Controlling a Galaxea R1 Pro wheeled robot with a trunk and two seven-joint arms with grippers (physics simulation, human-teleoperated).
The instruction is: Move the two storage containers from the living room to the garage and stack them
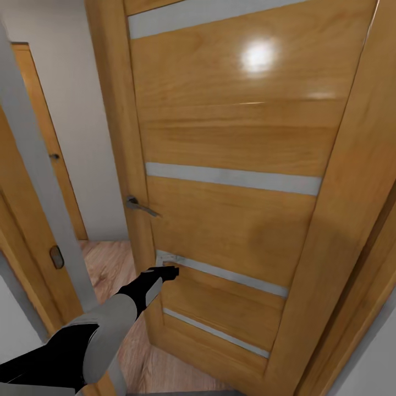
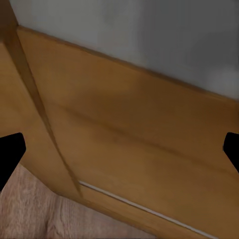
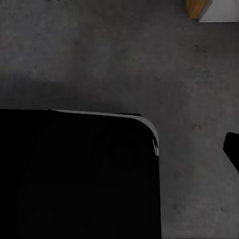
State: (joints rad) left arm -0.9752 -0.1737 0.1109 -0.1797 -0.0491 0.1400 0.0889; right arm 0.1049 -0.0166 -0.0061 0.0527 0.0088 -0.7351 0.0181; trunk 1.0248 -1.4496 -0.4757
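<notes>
Our left gripper (image 1: pixel 171 271) reaches out at the end of its black-and-grey arm and sits against the lower part of a wooden door (image 1: pixel 236 137), right by one of its pale frosted strips (image 1: pixel 220 270). From the head view we cannot make out the gap between the fingers. In the left wrist view the two black fingertips (image 2: pixel 10 152) stand far apart at the picture's opposite edges, so we read this gripper as spread wide with nothing between the tips; ahead of them lie the door's honey-coloured panels and a grey strip.

The door is tall, glossy, with several horizontal frosted bands, and a metal lever handle (image 1: pixel 140 206) sits on its near edge above our gripper. Beyond that edge we see light wood-plank flooring (image 1: pixel 110 269), a pale wall, and another wooden door (image 1: pixel 47 148) farther back.

In the right wrist view we look down on the floor (image 3: pixel 124 59), dark grey speckled concrete, with a black part of our own body below and a bit of wood trim in one corner. Just one dark fingertip (image 3: pixel 233 149) of the right gripper peeks in, so we cannot tell whether it is spread or closed.
</notes>
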